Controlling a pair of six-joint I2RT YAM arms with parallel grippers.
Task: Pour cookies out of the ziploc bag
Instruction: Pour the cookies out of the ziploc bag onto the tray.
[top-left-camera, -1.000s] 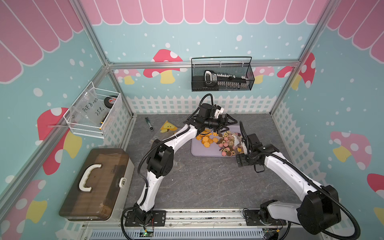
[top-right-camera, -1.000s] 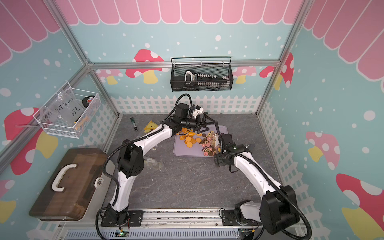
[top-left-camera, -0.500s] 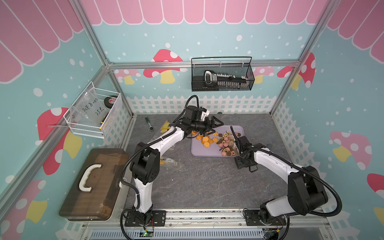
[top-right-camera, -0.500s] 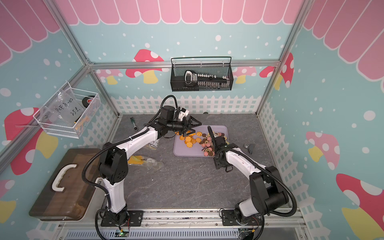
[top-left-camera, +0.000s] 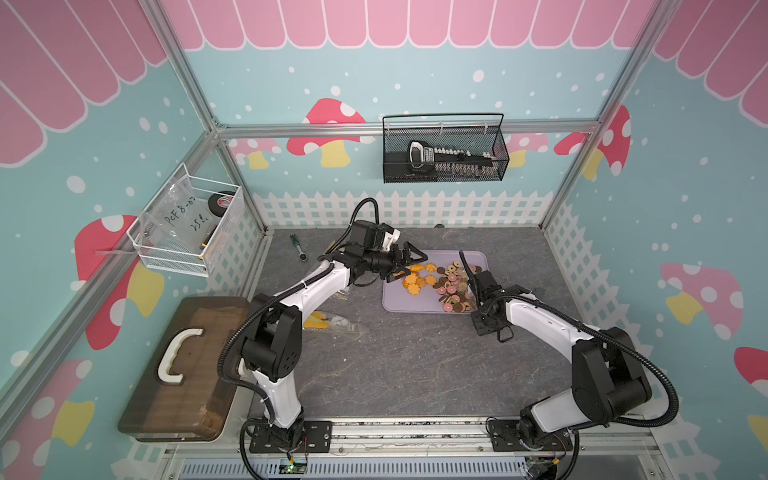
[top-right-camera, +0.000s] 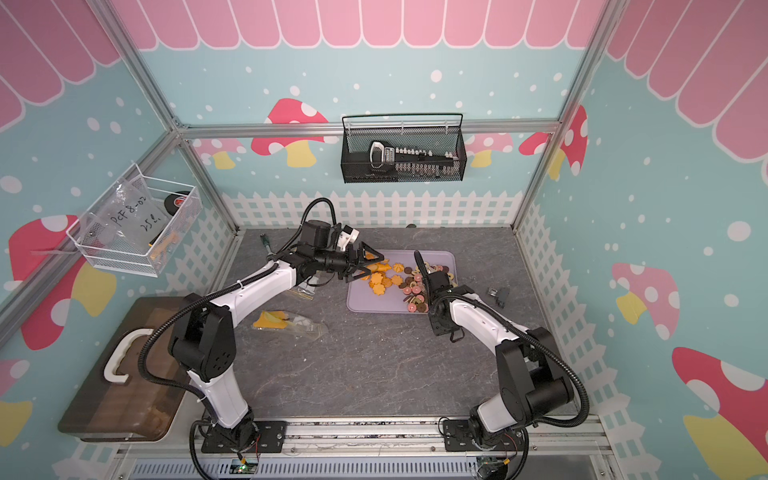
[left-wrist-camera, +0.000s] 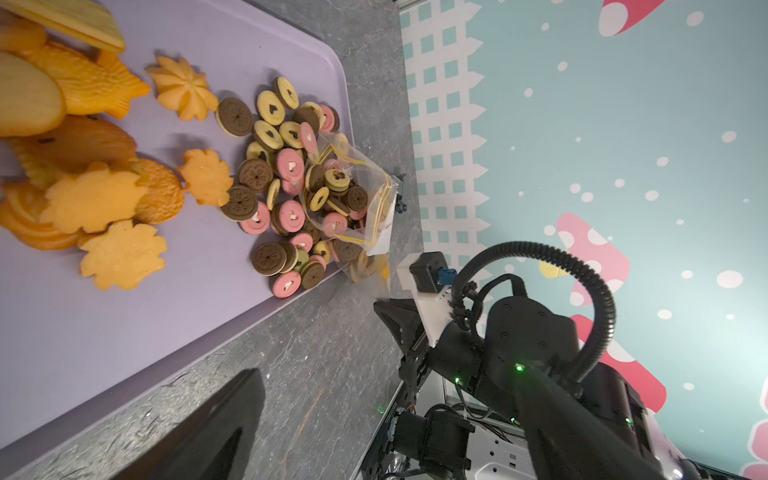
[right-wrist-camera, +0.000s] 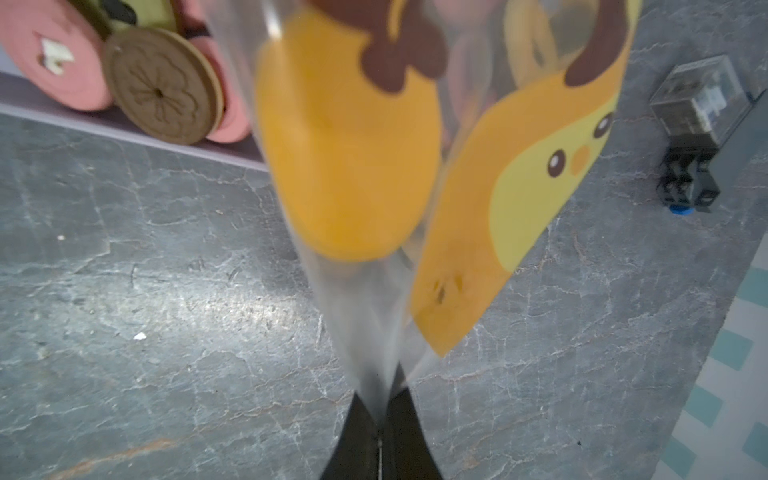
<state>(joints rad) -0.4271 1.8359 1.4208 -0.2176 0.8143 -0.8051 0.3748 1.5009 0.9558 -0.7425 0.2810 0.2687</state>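
Many cookies (left-wrist-camera: 286, 216) lie spilled on the purple tray (left-wrist-camera: 124, 332), some inside the clear ziploc bag (left-wrist-camera: 374, 195) at its corner, right gripper (right-wrist-camera: 379, 411) clamped tight on the bag's end, left gripper (top-left-camera: 411, 263) gaping wide above the orange ones.

Blur and cropping around the bag

In the right wrist view the ziploc bag (right-wrist-camera: 365, 174) is sitting so near the lens that it is blurring, with its upper part running off the frame. The right gripper (right-wrist-camera: 379, 411) is showing only 2 dark fingertips pinching the plastic. In the left wrist view the golden cookies (left-wrist-camera: 29, 99) are running past the edge. The left gripper (top-left-camera: 412, 262) is showing only 2 out-of-focus fingers (left-wrist-camera: 216, 428) there.
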